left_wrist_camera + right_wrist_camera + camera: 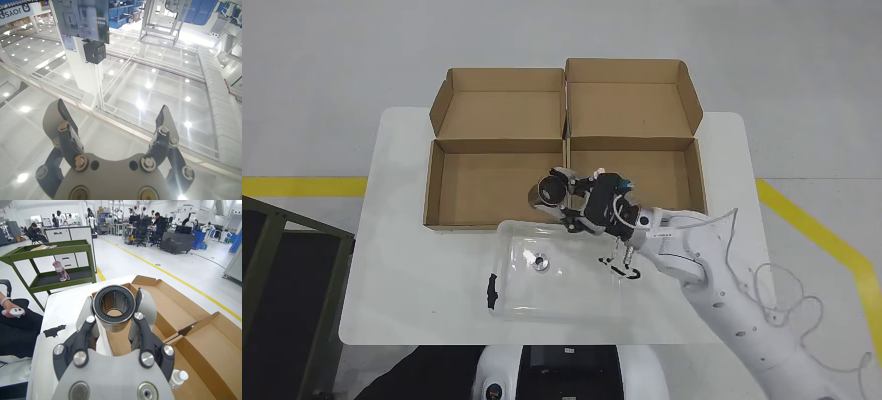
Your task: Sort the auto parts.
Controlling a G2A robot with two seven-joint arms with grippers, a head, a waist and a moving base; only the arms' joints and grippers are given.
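Metal cylindrical bearing (pixel 545 191) is sitting clamped in the right gripper (pixel 114 301), jaws closed on its sides, its open bore facing the wrist camera. Gripper and bearing are hanging over the near right corner of the left cardboard box (pixel 482 190), just beside where it meets the right cardboard box (pixel 667 175); cannot tell if the bearing is touching cardboard. Both boxes are lying open, lids folded back, at the far side of the white table (pixel 412 280). Nearer the robot a clear plastic tray (pixel 542 310) is holding one small round metal part (pixel 540 262). Meanwhile the left gripper (pixel 112 106) is pointing up at the ceiling, jaws spread wide, gripping nothing.
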